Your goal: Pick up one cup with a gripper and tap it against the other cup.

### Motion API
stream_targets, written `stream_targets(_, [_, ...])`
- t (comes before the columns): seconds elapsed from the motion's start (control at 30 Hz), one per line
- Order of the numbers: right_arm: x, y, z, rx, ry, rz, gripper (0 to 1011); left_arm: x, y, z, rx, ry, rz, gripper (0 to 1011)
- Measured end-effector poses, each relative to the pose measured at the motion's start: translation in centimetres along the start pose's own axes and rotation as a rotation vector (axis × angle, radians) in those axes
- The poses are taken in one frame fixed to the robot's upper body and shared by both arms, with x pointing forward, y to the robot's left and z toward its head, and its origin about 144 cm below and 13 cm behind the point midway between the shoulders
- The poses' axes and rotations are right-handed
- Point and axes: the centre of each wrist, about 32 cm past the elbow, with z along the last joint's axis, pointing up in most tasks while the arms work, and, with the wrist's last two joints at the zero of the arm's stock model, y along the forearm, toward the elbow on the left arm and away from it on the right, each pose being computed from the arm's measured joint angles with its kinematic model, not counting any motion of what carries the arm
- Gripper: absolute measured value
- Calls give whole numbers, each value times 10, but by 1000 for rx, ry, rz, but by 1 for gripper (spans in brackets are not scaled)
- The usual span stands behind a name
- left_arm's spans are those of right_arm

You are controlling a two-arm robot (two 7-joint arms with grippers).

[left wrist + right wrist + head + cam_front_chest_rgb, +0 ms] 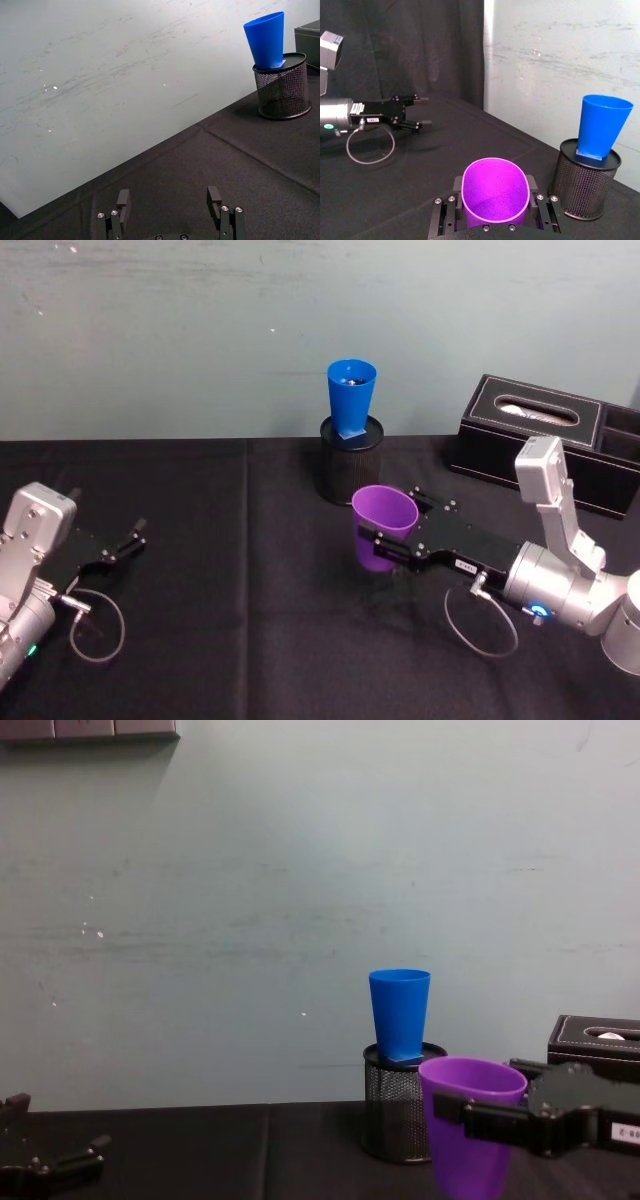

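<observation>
The right gripper (388, 545) has its jaws clamped on either side of the purple cup (383, 529), holding it upright by the upper wall, mouth up, and from the chest view its base looks to be clear of the black tablecloth (250, 640). The blue cup (351, 400) stands on the flat top of an upturned black mesh pen holder (350, 472), just behind and slightly to the left of the purple one, its rim plainly higher. To my eye the lift is made and setting the cup down and letting go is what comes next. It would go best if the purple cup goes down slowly to the table and is let go gently; the blue one only stands loose on the holder and a firm knock could tip it off. A black tissue box (540, 440) sits off to the right, out of the path. The left gripper (112, 549) rests low at the table's left, jaws apart and empty.
</observation>
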Motion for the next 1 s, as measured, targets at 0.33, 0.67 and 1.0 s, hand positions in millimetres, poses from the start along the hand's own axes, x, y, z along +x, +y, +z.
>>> stream_targets(0.33, [-4, -1, -12, -9, -21, 18, 715, 0, 0, 0, 0, 0, 0, 1000])
stream_targets(0.67, [-8, -2, -19, -14, -29, 24, 715, 0, 0, 0, 0, 0, 0, 1000])
stream_targets(1.0, [-10, -2, -28, -25, -18, 23, 715, 0, 0, 0, 0, 0, 0, 1000])
